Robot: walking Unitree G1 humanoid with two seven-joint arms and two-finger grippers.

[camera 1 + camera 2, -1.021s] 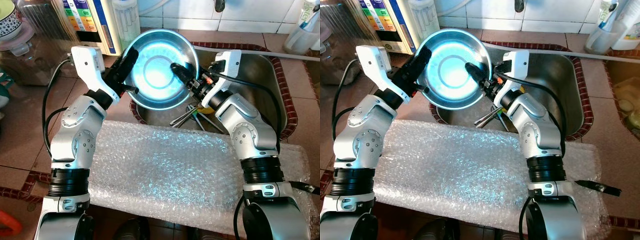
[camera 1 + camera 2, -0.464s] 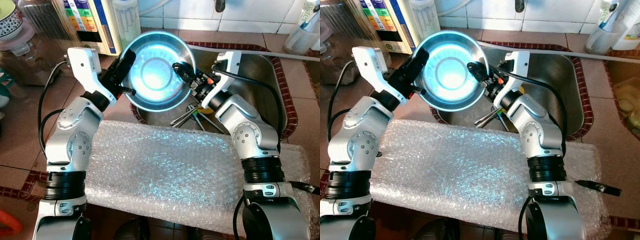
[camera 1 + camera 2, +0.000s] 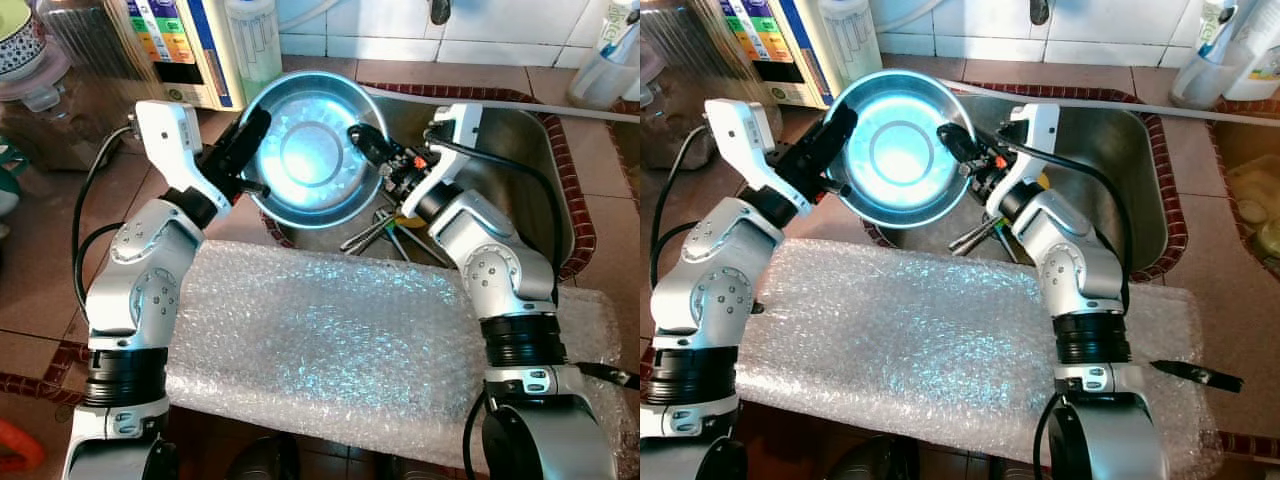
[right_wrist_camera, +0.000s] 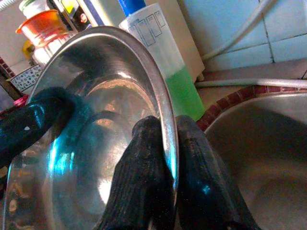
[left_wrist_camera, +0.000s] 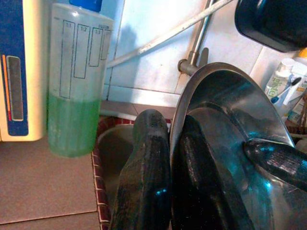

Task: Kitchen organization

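Observation:
A shiny steel bowl is held tilted in the air over the left end of the steel sink. My left gripper is shut on the bowl's left rim, one finger inside and one outside. On the opposite rim my right gripper is shut the same way. Several utensils lie in the sink below the bowl.
A sheet of bubble wrap covers the counter in front of the sink. A bottle of green liquid and a white appliance stand behind the left arm. A cup with a toothbrush stands back right; a tap is above the sink.
Both grippers have kept the bowl at about the same height and tilt. The grip on both sides is unchanged.

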